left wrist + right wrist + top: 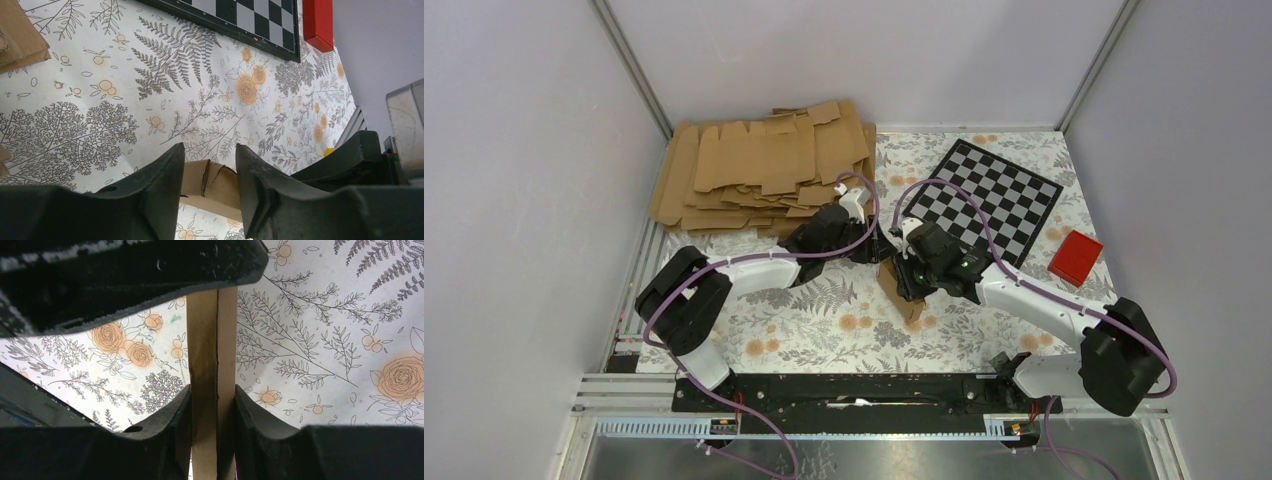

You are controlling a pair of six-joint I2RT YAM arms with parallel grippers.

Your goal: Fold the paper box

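The worktop [824, 330], under a floral cloth, fills the middle of the top view. A big pile of flat cardboard sheets [764, 170] lies at its upper left and a checkerboard [989, 195] at the upper right, with a small red block [1076, 257] just right of the board. The paper box [902, 290] stands on edge near the centre, between the two arms. The right tool [212, 395] is clamped on it, one finger pressed against each side of the brown strip. The left tool [210, 155] sits just upper left of the box, its jaws parted, and the cardboard's torn-looking edge shows low in the gap beyond them.
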